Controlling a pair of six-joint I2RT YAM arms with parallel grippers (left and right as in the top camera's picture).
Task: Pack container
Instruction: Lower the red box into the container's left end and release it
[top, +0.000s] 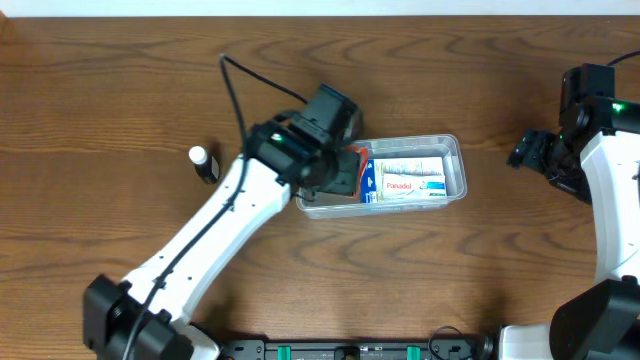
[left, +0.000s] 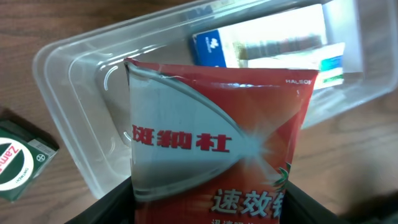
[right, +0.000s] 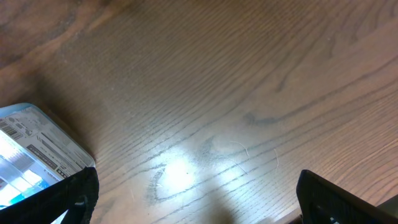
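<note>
Overhead: container (top: 410, 140) mid-table, boxes (top: 405, 180) in its right part; L gripper (top: 343, 170) over its left end. L wrist: jaws clamp 1 red packet (left: 217, 130) above the empty section. Placing step; next: lower, release. R wrist: R gripper (right: 205, 196) spread wide, empty.

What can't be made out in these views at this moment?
- Overhead: the container's left end is hidden under the left gripper.
- Left wrist: the red sachet runs off the bottom edge; the green box is cut by the left edge; print on the boxes in the container is lost to glare.
- Right wrist: a barcoded item is cut by the left edge, identity unclear.
</note>
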